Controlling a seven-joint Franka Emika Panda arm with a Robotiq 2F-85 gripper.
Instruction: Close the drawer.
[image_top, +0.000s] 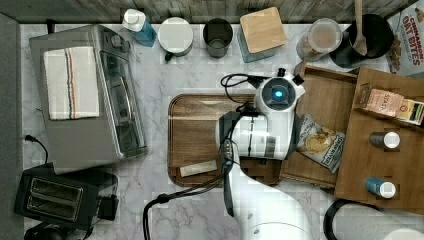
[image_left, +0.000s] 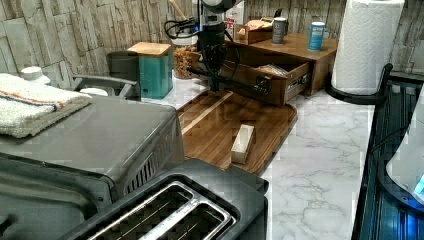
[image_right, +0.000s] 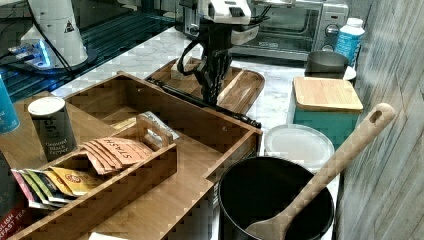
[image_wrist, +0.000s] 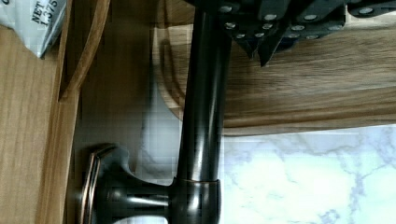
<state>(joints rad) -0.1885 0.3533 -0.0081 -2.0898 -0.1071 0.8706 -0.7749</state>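
The drawer (image_top: 327, 95) stands pulled out from under the wooden cabinet top, a snack bag (image_top: 320, 142) lying inside it. Its medium-brown box (image_right: 200, 125) has a long black bar handle (image_right: 210, 102) across the front, also seen as the bar handle (image_left: 247, 86) in the left view. My gripper (image_right: 213, 90) hangs straight down at the handle, on the side away from the drawer box. In the wrist view the black fingers (image_wrist: 280, 32) meet in a point right beside the handle (image_wrist: 203, 107), shut and holding nothing. In the top view my wrist (image_top: 276, 95) covers the handle.
A dark rounded tray (image_top: 195, 130) with a small wooden block (image_top: 198, 168) lies in front of the drawer. The cabinet top (image_top: 395, 165) carries bottles and a tea box. A toaster oven (image_top: 85, 100), a toaster (image_top: 60, 197), canisters and a black pot (image_right: 275, 200) ring the counter.
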